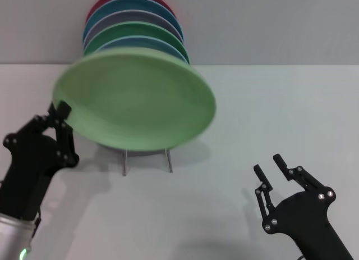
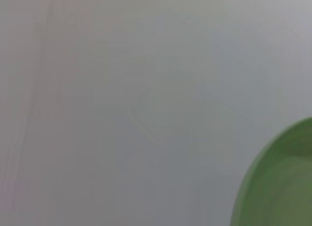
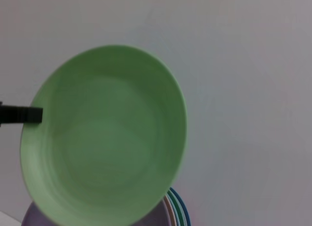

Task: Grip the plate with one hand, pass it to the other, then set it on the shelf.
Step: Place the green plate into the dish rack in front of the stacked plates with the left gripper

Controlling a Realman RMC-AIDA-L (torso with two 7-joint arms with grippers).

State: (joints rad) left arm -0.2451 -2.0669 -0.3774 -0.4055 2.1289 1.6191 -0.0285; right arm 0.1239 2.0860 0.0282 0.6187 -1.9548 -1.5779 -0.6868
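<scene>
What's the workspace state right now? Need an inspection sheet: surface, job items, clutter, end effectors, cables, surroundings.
Surface: white table, bare where visible.
Plate: light green plate held in the air by its rim, in front of the rack, tilted toward the camera.
Shelf: silver wire rack, only its legs show below the plate; stacked plates of red, blue, lavender and darker green stand in it.
Clutter: nothing seen.
Left end effector: shut on the plate's left rim.
Right end effector: open, empty, low over the table to the right, apart from the plate.
Cables: short bits of dark cable at both grippers' wrists.
Surroundings: plain grey wall behind the table.
</scene>
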